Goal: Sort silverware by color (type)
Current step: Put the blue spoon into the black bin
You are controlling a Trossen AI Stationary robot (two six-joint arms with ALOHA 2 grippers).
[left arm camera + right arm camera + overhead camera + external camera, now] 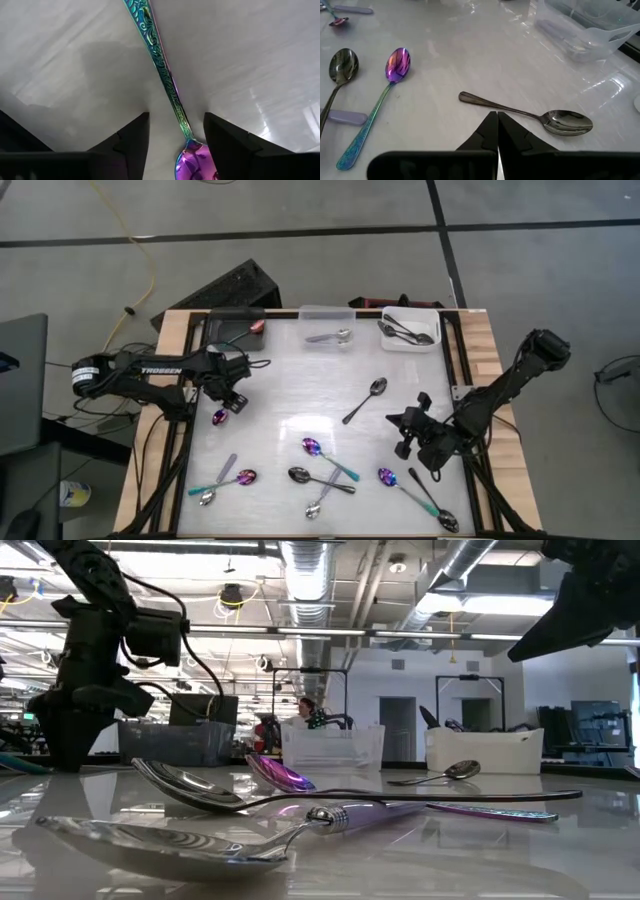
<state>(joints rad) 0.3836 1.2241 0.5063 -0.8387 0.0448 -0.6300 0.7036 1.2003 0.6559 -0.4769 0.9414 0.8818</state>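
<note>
Lengthwise between open tool (pixel 176 137): iridescent spoon (pixel 159 70)

You look straight down from overhead on the whole table (pixel 300 395), both arms in frame, floor at the upper edge. Your low camera sits at tabletop height, very near the closest spoons, facing level across to the bins and the room behind. Each wrist camera looks past its own fingers, close to the surface. The dark spoon (pixel 540 117) in the right wrist view is the one at centre right overhead (pixel 366 399).
</note>
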